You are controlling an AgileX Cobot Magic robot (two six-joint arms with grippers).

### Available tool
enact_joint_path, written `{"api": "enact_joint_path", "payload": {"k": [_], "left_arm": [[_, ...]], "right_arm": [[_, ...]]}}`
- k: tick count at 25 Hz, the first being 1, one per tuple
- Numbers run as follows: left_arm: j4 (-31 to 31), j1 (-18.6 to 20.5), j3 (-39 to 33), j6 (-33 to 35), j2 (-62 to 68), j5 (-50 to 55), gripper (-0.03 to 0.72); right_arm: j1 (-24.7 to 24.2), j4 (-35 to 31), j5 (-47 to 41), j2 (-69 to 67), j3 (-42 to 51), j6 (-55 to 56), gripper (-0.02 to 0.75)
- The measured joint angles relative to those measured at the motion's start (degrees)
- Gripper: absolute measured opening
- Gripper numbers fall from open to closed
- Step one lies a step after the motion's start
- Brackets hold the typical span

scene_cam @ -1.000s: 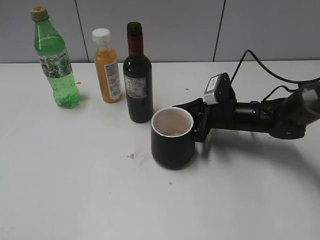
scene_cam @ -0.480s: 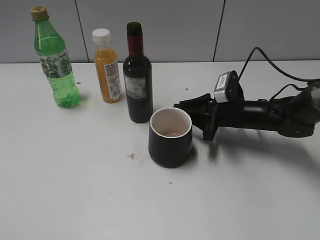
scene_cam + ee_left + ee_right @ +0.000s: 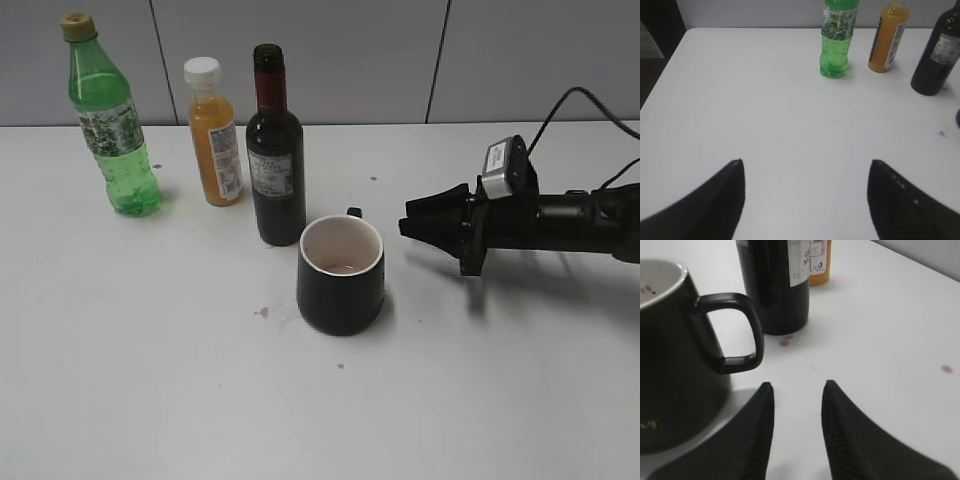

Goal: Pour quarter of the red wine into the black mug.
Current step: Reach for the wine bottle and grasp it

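Observation:
The dark red wine bottle (image 3: pixel 276 160) stands uncapped on the white table; it also shows in the left wrist view (image 3: pixel 936 55) and the right wrist view (image 3: pixel 774 280). The black mug (image 3: pixel 341 275) with a white inside stands just in front of it, handle toward the back right. In the right wrist view the mug (image 3: pixel 675 355) is at the left with its handle free. My right gripper (image 3: pixel 412 226) (image 3: pixel 797 385) is open and empty, to the right of the mug and apart from it. My left gripper (image 3: pixel 805 162) is open and empty over bare table, out of the exterior view.
A green plastic bottle (image 3: pixel 112 120) (image 3: pixel 836 37) and an orange juice bottle (image 3: pixel 214 135) (image 3: pixel 888 35) stand to the left of the wine bottle. Small red spots (image 3: pixel 263 313) mark the white table (image 3: pixel 150 380). A grey wall runs behind.
My right gripper has let go of the mug's handle and drawn back to the right. The mug stays on the table in front of the wine bottle.

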State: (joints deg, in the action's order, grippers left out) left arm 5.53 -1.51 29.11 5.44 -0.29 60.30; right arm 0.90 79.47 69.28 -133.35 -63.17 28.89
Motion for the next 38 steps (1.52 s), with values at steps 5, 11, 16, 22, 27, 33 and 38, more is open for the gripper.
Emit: {"api": "enact_joint_path", "payload": {"k": [5, 11, 16, 22, 27, 33, 38], "left_arm": [[0.00, 0.00, 0.00, 0.00, 0.00, 0.00, 0.571], [0.00, 0.00, 0.00, 0.00, 0.00, 0.00, 0.571], [0.00, 0.00, 0.00, 0.00, 0.00, 0.00, 0.571], [0.00, 0.00, 0.00, 0.00, 0.00, 0.00, 0.571], [0.00, 0.00, 0.00, 0.00, 0.00, 0.00, 0.571], [0.00, 0.00, 0.00, 0.00, 0.00, 0.00, 0.571], [0.00, 0.00, 0.00, 0.00, 0.00, 0.00, 0.571]], "right_arm": [[-2.09, 2.31, 0.13, 2.26, -0.04, 0.14, 0.255], [-3.67, 4.19, 0.13, 2.81, -0.04, 0.14, 0.256], [-4.04, 4.47, 0.13, 2.82, -0.04, 0.19, 0.256], [-4.04, -5.23, 0.13, 2.82, -0.04, 0.24, 0.256], [-4.04, -22.18, 0.18, 2.82, -0.04, -0.75, 0.273], [-4.04, -40.28, -2.46, 2.82, -0.04, -9.43, 0.414], [-4.04, -55.09, -7.38, 2.82, -0.04, -16.65, 0.510]]}}
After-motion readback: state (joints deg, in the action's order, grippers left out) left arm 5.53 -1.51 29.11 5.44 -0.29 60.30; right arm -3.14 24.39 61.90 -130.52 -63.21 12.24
